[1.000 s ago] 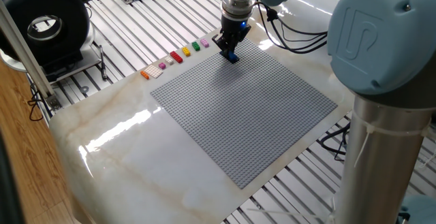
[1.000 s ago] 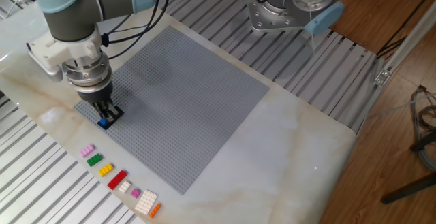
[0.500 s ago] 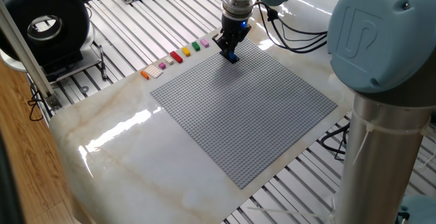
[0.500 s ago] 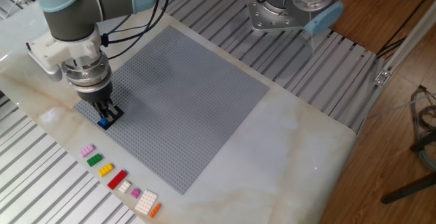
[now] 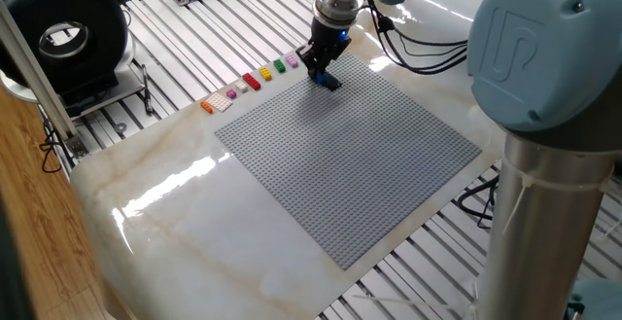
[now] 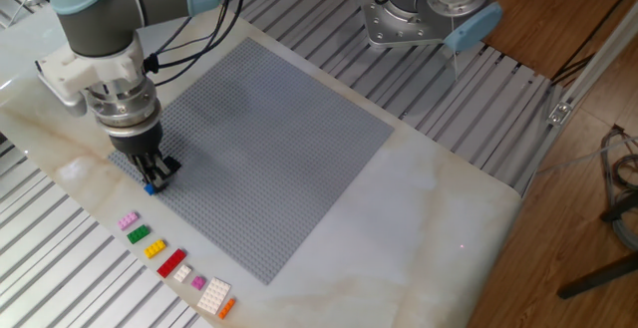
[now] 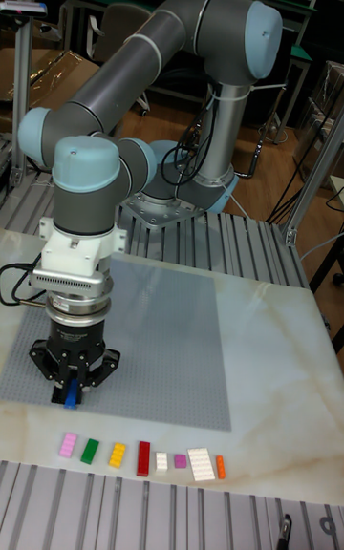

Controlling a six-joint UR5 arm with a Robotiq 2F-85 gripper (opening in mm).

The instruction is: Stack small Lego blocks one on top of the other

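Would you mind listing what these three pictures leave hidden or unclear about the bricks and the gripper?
- Blue brick: the gripper covers its top in every view, so whether it is clamped, or stands on a darker brick, cannot be told.
- Gripper opening: the fingers hide it in the tall fixed view.
- Row of loose bricks: too small in both fixed views to count studs.

Thick grey tubular arm (image 7: 143, 63) with pale blue joint caps, silver ribbed wrist, black cables, and black two-finger gripper (image 7: 72, 386) below.
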